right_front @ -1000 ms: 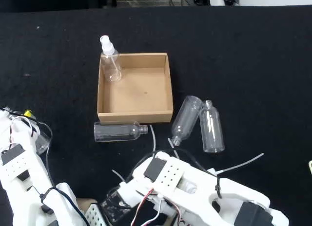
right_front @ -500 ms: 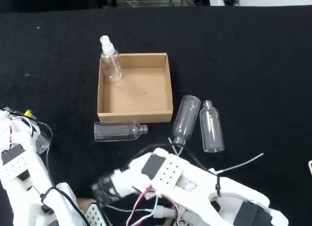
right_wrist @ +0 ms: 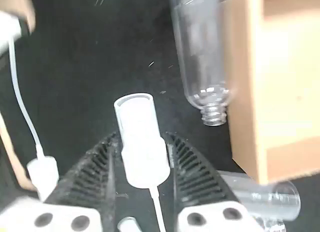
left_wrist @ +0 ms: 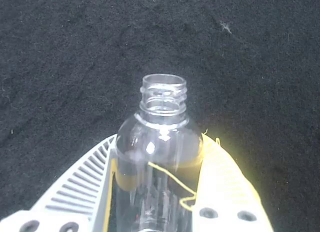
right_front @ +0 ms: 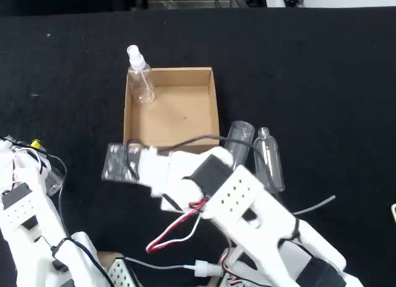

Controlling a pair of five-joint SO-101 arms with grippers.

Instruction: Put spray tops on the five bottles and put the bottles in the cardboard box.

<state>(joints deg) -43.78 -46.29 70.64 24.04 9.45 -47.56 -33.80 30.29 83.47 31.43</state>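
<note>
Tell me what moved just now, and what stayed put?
The right gripper, shut on a spray top, swung from the table's near edge toward the cardboard box and is now over the lying bottle by its near wall. The left gripper stayed put, shut on its open bottle. The capped bottle and the farther of the two bottles right of the box did not move; the nearer one was nudged and turned slightly.

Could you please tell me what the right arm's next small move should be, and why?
Probably carry the spray top held in the right gripper across to the bottle held in the left gripper, then line its tube up with the neck. That bottle's neck is open with no top on it, and the spray top is firmly between the fingers.
</note>
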